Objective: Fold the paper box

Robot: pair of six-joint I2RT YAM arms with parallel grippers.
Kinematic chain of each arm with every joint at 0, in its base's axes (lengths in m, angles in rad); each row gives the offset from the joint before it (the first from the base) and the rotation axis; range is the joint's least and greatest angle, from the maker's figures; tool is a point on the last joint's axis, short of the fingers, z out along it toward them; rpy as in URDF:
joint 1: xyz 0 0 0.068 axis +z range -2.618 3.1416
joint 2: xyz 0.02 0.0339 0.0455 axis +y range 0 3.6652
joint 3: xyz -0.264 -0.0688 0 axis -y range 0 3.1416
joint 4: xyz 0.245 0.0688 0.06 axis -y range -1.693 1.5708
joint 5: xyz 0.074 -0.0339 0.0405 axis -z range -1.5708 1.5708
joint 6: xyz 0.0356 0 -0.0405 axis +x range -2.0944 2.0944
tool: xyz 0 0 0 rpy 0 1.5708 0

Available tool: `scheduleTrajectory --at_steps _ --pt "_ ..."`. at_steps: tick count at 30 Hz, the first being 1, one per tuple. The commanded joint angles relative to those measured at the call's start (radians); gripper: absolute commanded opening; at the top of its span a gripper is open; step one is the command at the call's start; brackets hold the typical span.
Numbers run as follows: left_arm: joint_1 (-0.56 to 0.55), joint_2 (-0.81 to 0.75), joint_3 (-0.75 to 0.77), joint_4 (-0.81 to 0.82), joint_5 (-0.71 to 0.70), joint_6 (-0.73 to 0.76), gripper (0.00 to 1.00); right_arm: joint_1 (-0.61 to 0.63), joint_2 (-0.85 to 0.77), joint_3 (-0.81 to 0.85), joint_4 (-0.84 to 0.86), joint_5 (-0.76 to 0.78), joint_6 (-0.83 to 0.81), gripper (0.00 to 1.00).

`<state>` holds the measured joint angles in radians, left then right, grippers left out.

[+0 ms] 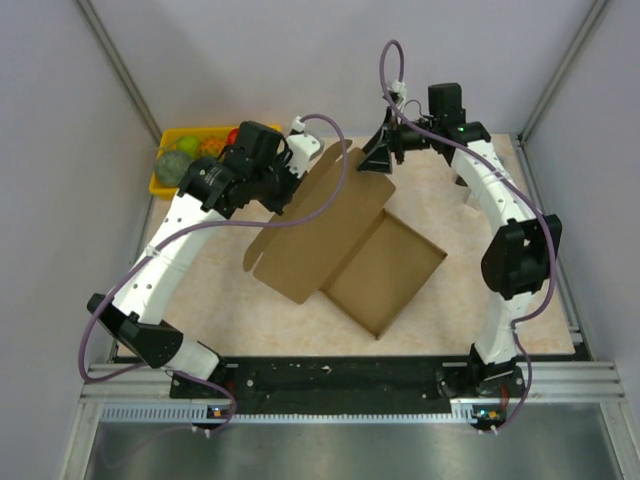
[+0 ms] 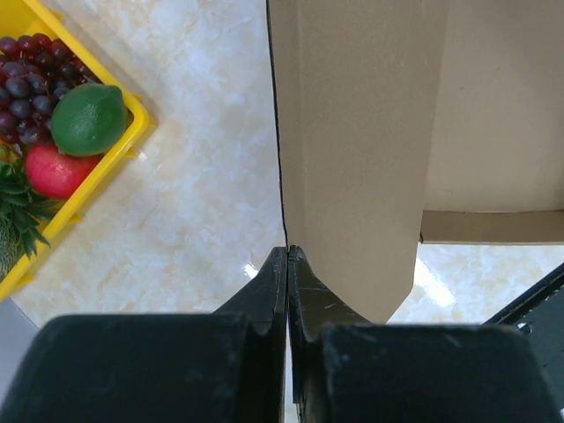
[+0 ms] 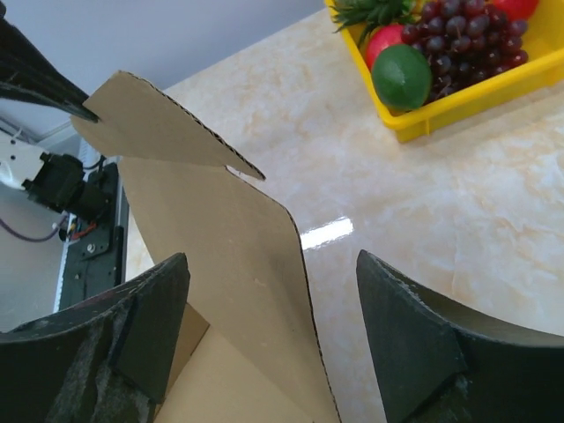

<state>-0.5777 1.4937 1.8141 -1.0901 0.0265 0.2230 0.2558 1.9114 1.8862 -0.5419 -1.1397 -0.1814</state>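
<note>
Left tool pinching paper box flap edge; right tool spread, straddling raised flap.

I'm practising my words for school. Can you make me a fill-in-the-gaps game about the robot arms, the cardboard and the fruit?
1. The left gripper is ____ on an edge of the paper box.
2. The right gripper has ____ jaws, with a cardboard flap between them.
3. The tray of fruit is coloured ____.
4. Beside the green lime lie dark purple ____.
Missing words: shut, open, yellow, grapes.
</note>
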Motion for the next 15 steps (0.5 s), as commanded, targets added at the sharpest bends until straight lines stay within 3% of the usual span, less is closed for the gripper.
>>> scheduleTrajectory --at_steps 1,5,11,12,14,15 --pt "-0.001 -0.010 0.036 0.073 0.050 0.006 0.00 0.025 0.032 0.063 0.014 -0.086 -0.010 0.72" --pt "-0.002 -0.012 0.042 0.087 0.069 0.001 0.00 0.031 0.034 0.056 0.022 -0.077 -0.027 0.61" --pt "-0.001 -0.004 0.054 0.104 0.032 -0.048 0.00 0.031 0.028 0.031 0.052 -0.052 -0.044 0.22" --pt "0.001 -0.010 0.053 0.120 0.009 -0.094 0.05 0.031 0.017 0.018 0.084 -0.049 -0.041 0.07" --pt "0.012 -0.033 0.036 0.151 -0.017 -0.134 0.21 0.031 0.003 -0.037 0.147 -0.046 -0.026 0.00" --pt "0.036 -0.071 0.004 0.171 -0.016 -0.180 0.35 0.031 -0.006 -0.057 0.181 -0.042 0.000 0.00"
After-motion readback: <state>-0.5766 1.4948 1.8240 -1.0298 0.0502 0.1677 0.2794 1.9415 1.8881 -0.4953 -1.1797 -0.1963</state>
